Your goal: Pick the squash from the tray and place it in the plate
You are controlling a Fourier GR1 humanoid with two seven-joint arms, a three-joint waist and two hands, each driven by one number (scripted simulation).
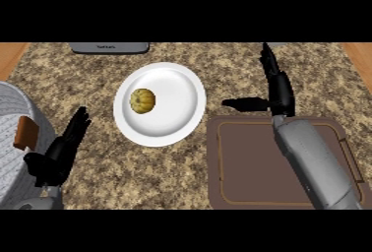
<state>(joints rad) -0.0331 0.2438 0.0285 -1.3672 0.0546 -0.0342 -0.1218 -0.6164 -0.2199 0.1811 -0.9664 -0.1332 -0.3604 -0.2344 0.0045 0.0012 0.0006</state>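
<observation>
The squash (142, 101) lies on the white plate (181, 83), left of its centre — apparently set down, so the task looks done. Right of the plate, the right hand (274, 91) hangs spread above the brown tray (247, 162), holding nothing. Left of the plate, the left hand (59, 150) hovers relaxed above the speckled granite counter (232, 64) — beside a grey basin (18, 162).

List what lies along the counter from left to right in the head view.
Grey bowl → left hand → white plate holding the squash → brown tray → right hand, open above the tray's far edge.
</observation>
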